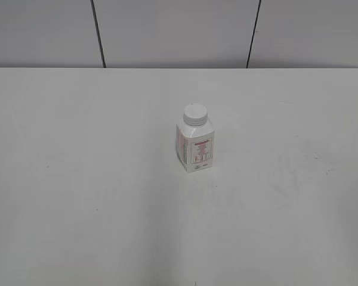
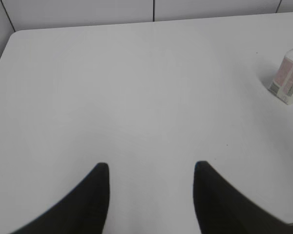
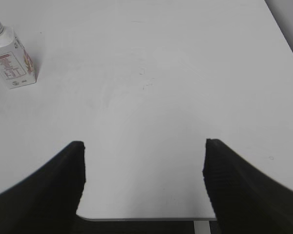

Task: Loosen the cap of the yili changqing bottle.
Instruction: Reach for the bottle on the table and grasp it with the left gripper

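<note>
Bottle status: the yili changqing bottle stands upright near the middle of the desk, long axis vertical, the cap on top and, as far as you can see, seated on the neck.

Neither arm shows in the exterior view. Left gripper has its fingers part open, holding nothing; the bottle sits well off to its front right, at the frame edge. Right gripper is wide and also empty; the bottle lies to its front left, well apart.

Can't call which arm is nearer from these views. You'll probably want one set of fingers bracing the squarish body and the other coming down over the cap.

Limits: the left wrist view cuts off the cap and neck. Label print is too small to read. Cap tightness can't be judged.
</note>
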`<state>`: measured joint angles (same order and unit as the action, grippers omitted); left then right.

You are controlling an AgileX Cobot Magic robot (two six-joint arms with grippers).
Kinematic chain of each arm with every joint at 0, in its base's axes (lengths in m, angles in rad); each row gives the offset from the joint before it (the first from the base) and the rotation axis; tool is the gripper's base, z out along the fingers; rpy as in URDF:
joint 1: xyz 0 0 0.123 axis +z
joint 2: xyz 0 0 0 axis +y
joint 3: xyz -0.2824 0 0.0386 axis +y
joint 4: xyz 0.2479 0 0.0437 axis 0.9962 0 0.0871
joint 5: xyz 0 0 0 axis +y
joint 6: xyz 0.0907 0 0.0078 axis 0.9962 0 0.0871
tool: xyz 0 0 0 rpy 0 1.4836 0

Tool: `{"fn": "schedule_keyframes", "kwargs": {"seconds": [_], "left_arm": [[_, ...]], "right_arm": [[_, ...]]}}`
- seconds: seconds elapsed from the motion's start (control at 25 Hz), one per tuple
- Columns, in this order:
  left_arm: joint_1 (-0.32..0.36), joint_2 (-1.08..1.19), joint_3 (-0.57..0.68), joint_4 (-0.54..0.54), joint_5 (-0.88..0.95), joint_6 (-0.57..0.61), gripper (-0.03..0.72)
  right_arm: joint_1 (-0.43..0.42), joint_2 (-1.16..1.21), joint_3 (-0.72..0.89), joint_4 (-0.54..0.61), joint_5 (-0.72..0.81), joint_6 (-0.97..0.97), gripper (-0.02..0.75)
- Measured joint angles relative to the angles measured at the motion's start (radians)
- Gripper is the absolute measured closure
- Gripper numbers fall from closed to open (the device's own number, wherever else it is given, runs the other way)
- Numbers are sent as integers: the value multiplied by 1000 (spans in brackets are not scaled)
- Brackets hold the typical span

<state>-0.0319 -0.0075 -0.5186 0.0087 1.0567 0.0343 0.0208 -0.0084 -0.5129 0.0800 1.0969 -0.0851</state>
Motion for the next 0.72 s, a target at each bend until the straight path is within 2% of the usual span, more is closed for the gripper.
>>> {"fn": "schedule_keyframes", "kwargs": {"seconds": [0.72], "left_arm": [[0,0,0,0,0,0,334]], "right_arm": [[0,0,0,0,0,0,146]]}}
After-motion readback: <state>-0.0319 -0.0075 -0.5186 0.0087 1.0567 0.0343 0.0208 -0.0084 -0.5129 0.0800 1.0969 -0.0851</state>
